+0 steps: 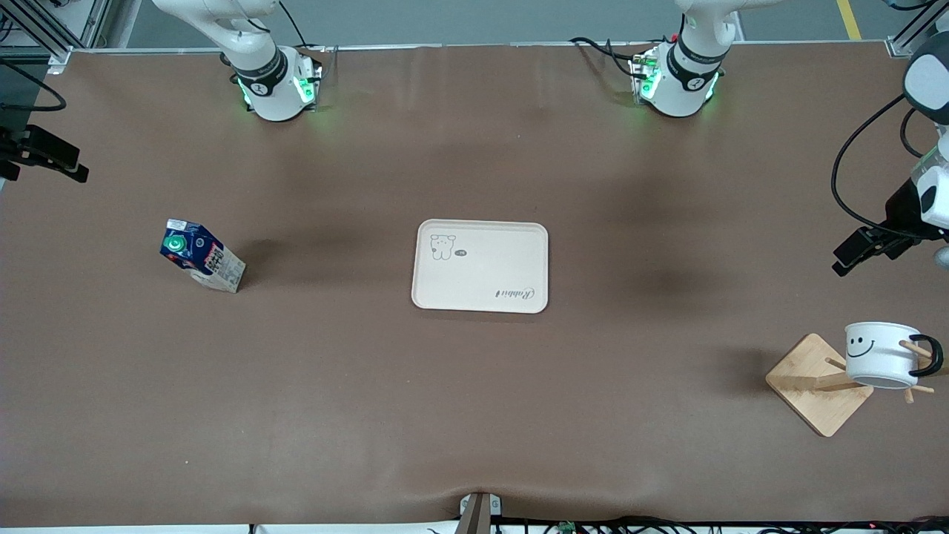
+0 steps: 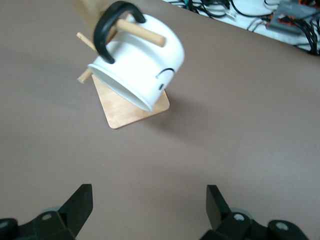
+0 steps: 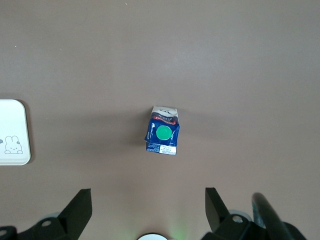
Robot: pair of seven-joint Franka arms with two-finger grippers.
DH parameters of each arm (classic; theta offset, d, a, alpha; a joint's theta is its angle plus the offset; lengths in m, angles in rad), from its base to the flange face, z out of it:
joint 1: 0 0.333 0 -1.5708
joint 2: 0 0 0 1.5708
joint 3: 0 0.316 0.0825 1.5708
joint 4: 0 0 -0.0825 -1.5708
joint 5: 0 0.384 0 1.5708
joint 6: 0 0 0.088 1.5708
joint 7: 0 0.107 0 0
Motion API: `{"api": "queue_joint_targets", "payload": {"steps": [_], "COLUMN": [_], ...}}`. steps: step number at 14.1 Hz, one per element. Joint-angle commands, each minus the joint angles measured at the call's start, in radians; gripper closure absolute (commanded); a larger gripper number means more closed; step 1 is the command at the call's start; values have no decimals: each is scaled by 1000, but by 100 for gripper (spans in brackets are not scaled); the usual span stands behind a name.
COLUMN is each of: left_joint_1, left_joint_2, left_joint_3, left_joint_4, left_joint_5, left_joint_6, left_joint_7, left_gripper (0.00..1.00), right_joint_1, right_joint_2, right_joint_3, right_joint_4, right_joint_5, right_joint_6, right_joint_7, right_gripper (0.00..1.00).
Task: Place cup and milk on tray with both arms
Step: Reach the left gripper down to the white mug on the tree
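Observation:
The cream tray (image 1: pixel 480 265) lies flat at the middle of the table with nothing on it. The milk (image 1: pixel 202 254) stands upright toward the right arm's end, its green cap (image 3: pixel 163 132) showing from above. My right gripper (image 3: pixel 147 195) hangs open high over the table beside the milk, holding nothing. The white smiley cup (image 1: pixel 881 354) hangs tilted by its black handle (image 2: pixel 107 31) on a peg of a wooden stand, toward the left arm's end. My left gripper (image 2: pixel 148 192) is open in the air beside the cup (image 2: pixel 140 65), nothing between its fingers.
The wooden stand's square base (image 1: pixel 815 382) sits nearer the front camera than the tray, with several pegs sticking out. Cables (image 2: pixel 260 15) run along the table's edge past the stand. Both arm bases (image 1: pixel 278 89) glow green.

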Motion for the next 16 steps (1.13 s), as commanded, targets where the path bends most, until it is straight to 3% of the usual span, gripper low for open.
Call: {"api": "queue_joint_targets", "payload": {"steps": [1,8,13,16], "left_joint_1": [31,42,41,39], "left_joint_2": [-57,-7,96,153], "left_joint_3": [-11,-11,-11,-11], "left_joint_4": [-132,-235,-237,-232], "left_joint_5": [-21,-98,-96,-90], "left_joint_6": [151,473,681,783], "left_joint_7": [-10,-7,10,17], "left_gripper": [0,7,9,17], "right_joint_1": [-12,-12,-14,-17], "right_joint_2": [13,14,16,17], "right_joint_3": [6,8,6,6], "right_joint_4": [25,24,24,25], "right_joint_5": [-3,-3,-3,-3], "right_joint_6": [-12,-12,-14,-14], "right_joint_7": [10,10,11,11], "right_gripper": [0,0,0,0]}}
